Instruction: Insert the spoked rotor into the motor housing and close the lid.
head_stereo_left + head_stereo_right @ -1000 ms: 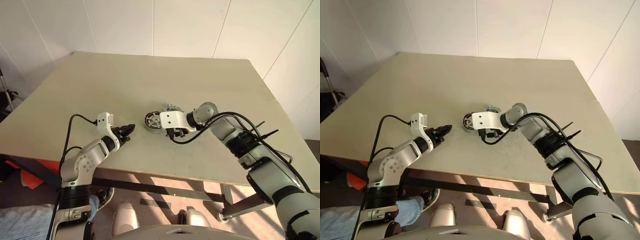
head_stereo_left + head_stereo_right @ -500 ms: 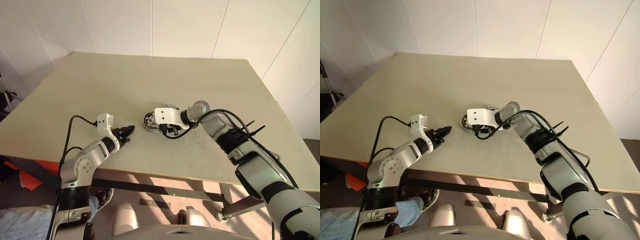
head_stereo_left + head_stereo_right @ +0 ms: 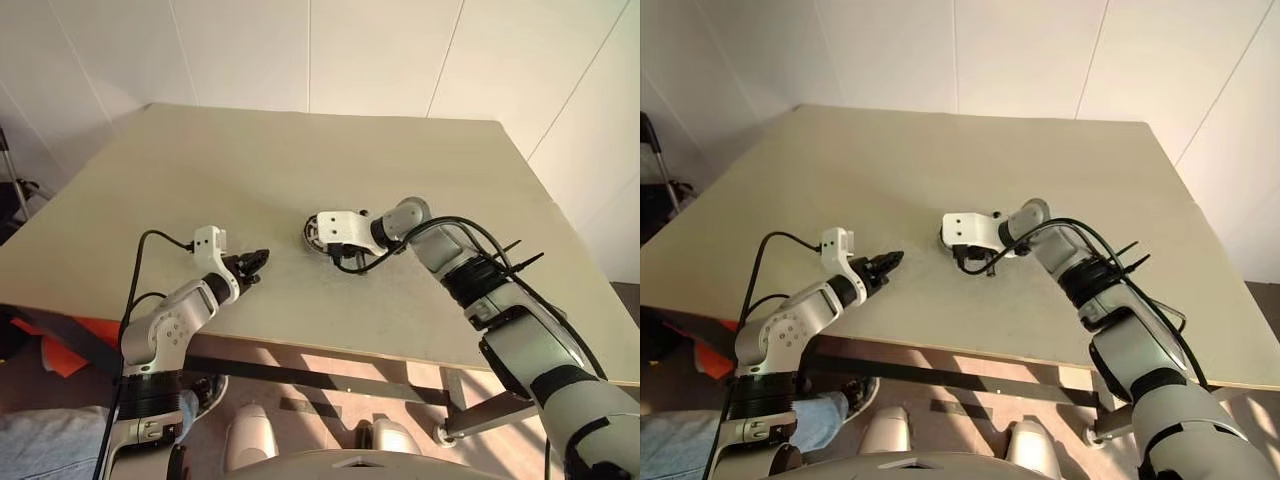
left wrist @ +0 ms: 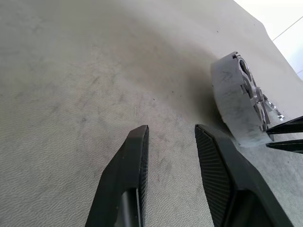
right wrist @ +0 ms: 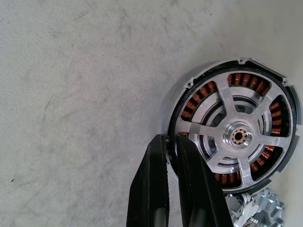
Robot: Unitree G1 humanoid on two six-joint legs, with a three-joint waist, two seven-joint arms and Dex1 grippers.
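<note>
the left gripper (image 3: 258, 262) hangs low over the near part of the beige table (image 3: 300, 160), its two black fingers (image 4: 128, 179) parted with nothing between them, tips just above the bare surface. a little further in, near the middle of the table, sits the motor housing (image 5: 234, 137). the spoked rotor (image 5: 232, 139) already lies inside it, silver spokes over the ring of copper-red coils. the right gripper (image 5: 171, 142) reaches down from the right, fingers pinched nearly together on the housing's rim, one finger outside the wall and one inside it. just beyond the housing, touching or nearly touching it, lies another silvery toothed part (image 5: 258, 215), only partly seen.
</note>
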